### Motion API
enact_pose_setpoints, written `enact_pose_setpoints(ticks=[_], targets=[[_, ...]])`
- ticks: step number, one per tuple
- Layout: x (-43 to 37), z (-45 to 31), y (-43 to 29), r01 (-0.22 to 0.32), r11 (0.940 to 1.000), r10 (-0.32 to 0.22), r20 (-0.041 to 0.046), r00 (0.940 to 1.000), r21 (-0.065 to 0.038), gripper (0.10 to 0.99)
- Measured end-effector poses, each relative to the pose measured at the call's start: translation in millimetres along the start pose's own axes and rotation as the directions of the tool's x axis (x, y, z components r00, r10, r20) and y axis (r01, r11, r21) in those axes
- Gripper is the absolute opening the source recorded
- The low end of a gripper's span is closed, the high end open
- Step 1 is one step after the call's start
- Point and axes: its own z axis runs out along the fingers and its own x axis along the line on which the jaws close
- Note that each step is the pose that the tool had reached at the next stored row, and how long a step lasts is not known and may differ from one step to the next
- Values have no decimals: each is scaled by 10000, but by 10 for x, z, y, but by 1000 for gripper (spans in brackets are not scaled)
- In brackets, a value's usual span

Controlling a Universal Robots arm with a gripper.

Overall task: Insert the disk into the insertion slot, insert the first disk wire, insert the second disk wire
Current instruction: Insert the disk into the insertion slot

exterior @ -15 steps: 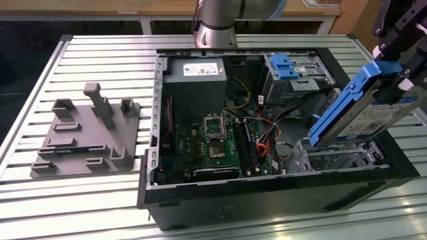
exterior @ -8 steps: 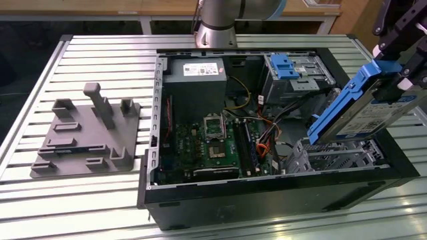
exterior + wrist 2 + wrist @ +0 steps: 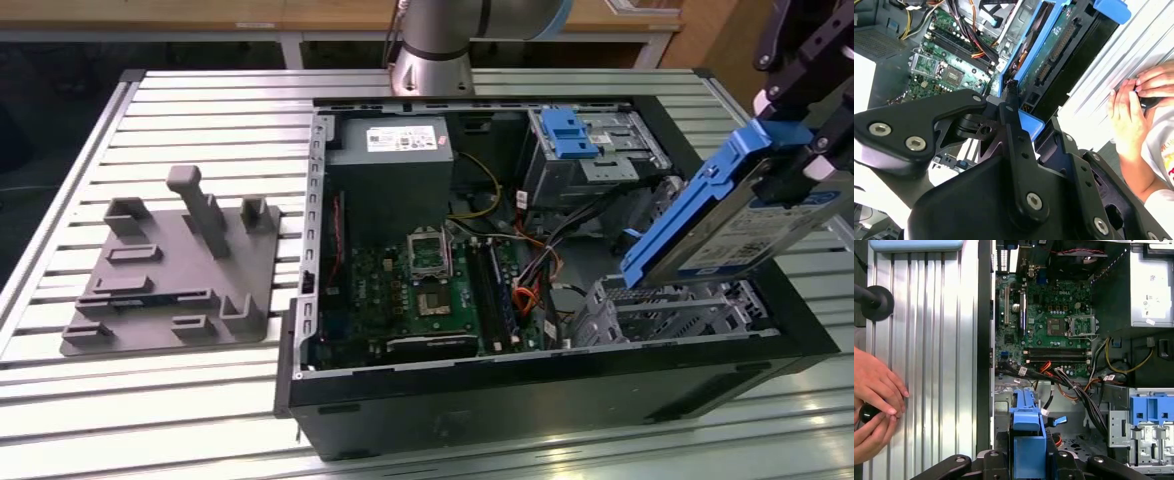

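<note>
My gripper (image 3: 790,150) is shut on the disk (image 3: 747,215), a silver drive in a bright blue carrier. The disk hangs tilted, its lower end just above the insertion slot (image 3: 674,310), a grey perforated cage in the case corner at the exterior view's right. In the first wrist view the disk (image 3: 1026,422) appears edge-on over the grey cage (image 3: 1002,407). The second wrist view has the fingers (image 3: 1010,97) clamped on the blue carrier (image 3: 1049,50). A bundle of orange and black cables (image 3: 534,272) lies beside the slot; I cannot tell which are the disk wires.
The open computer case (image 3: 534,390) lies on a slatted metal table (image 3: 200,100). Inside are a green motherboard (image 3: 427,290), a power supply (image 3: 390,140) and a taller cage with a blue latch (image 3: 577,135). A grey fixture plate (image 3: 174,265) sits beside the case. A person's hands (image 3: 874,395) rest on the table.
</note>
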Motion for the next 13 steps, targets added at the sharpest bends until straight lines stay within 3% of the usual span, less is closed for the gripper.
enact_pose_setpoints(ticks=[5, 13], targets=[[-1, -1, -57, 1, 10000, -1, 0, 10000, 0, 365], [-1, -1, -70, 0, 10000, 0, 0, 10000, 0, 365]])
